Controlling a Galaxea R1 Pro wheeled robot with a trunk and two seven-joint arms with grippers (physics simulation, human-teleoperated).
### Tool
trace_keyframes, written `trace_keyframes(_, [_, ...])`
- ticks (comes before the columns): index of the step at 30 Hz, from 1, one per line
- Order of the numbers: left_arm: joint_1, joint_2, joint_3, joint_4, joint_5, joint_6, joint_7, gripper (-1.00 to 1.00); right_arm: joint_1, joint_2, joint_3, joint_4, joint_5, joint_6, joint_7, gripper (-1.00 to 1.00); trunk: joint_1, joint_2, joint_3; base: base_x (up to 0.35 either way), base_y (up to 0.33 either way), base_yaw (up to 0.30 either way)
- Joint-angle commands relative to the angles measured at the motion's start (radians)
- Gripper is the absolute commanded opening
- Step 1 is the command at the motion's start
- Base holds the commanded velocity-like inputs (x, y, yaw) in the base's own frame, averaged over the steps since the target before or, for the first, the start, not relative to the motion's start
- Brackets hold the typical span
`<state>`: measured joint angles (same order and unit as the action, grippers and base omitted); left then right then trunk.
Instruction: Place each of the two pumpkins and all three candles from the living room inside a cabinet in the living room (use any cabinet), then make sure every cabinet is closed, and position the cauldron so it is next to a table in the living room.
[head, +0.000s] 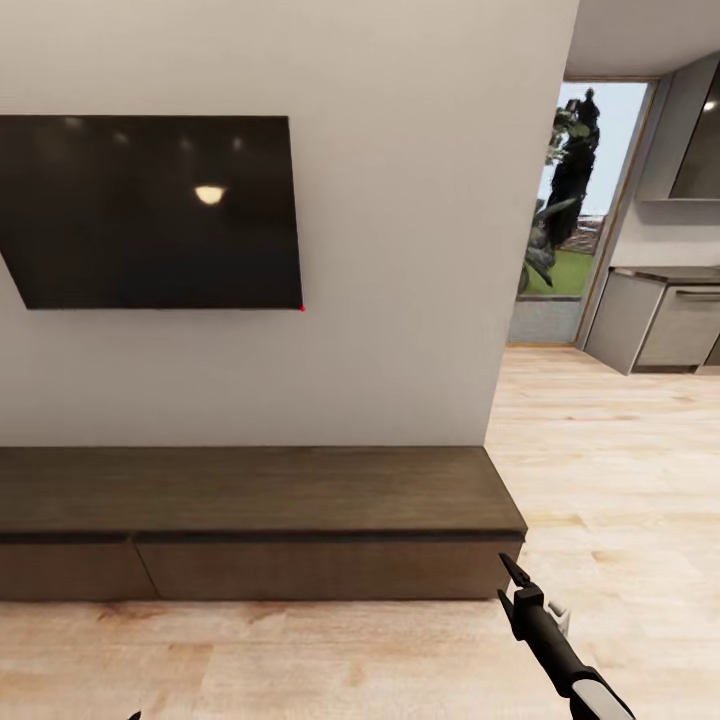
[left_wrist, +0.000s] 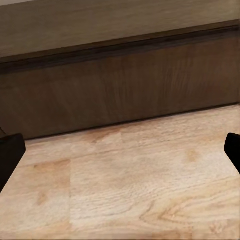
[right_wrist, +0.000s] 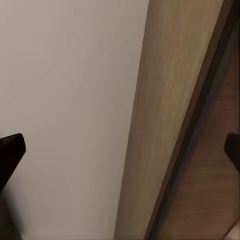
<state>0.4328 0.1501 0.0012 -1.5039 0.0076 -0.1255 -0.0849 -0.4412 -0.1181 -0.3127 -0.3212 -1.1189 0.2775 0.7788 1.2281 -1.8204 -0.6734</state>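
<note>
Light plank flooring (head: 620, 480) runs under one long dark-brown cabinet (head: 250, 520) across the lower frame, its two visible fronts shut, against a pale wall (head: 400, 250). One black TV (head: 150, 210) hangs upper left. At lower right, the right gripper (head: 515, 590) nears the cabinet's end, fingers apart. The left gripper (left_wrist: 120, 150) faces the cabinet front, fingers spread.
</note>
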Motion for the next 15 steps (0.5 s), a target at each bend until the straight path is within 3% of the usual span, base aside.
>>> trace_keyframes(1, [0.0, 0.001, 0.0, 0.0, 0.001, -0.002, -0.006, 1.0, -0.001, 0.0, -0.001, 0.001, -0.009, 0.009, 0.002, 1.0, 0.004, -0.008, -0.004, 0.0, 0.0, 0.0])
trace_keyframes(8, [0.002, -0.001, 0.0, 0.003, 0.014, 0.002, -0.153, 1.0, -0.001, 0.001, 0.001, 0.0, -0.009, 0.009, 0.002, 1.0, 0.031, -0.057, -0.026, 0.0, 0.0, 0.0])
trace_keyframes(15, [0.002, -0.001, 0.0, 0.005, 0.054, 0.0, -0.184, 1.0, -0.001, 0.001, 0.004, -0.001, -0.009, 0.009, 0.002, 1.0, 0.058, -0.106, -0.048, 0.0, 0.0, 0.0])
